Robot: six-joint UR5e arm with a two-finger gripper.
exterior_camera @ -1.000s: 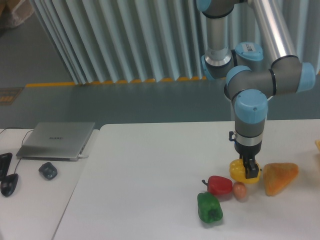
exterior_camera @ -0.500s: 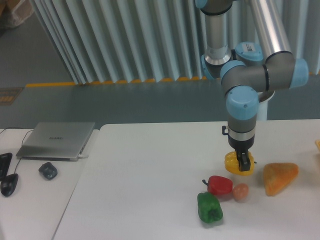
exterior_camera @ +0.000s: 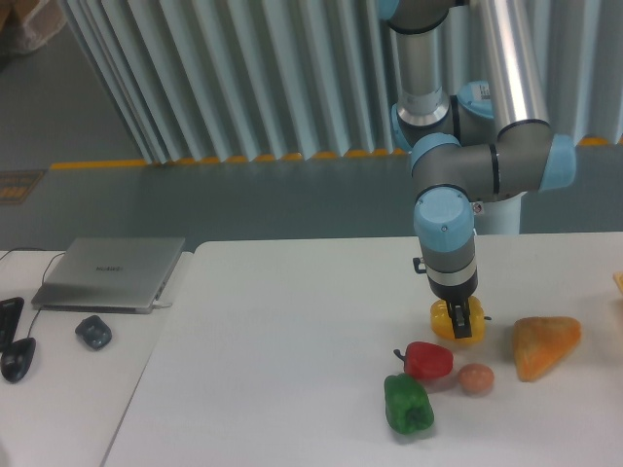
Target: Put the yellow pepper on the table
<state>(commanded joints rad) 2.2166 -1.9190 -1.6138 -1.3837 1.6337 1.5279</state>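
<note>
Yellow pepper (exterior_camera: 456, 321) sits pinched in the gripper (exterior_camera: 460, 324), right of the table's (exterior_camera: 292, 341) middle. Just beside it lies a red pepper (exterior_camera: 426, 361).

I see a red pepper (exterior_camera: 428, 360) beside a small orange ball (exterior_camera: 476, 378); a green pepper (exterior_camera: 408, 405) sits below; an orange wedge (exterior_camera: 544, 343) lies right; a laptop (exterior_camera: 109, 272) and mouse (exterior_camera: 93, 332) sit left.
</note>
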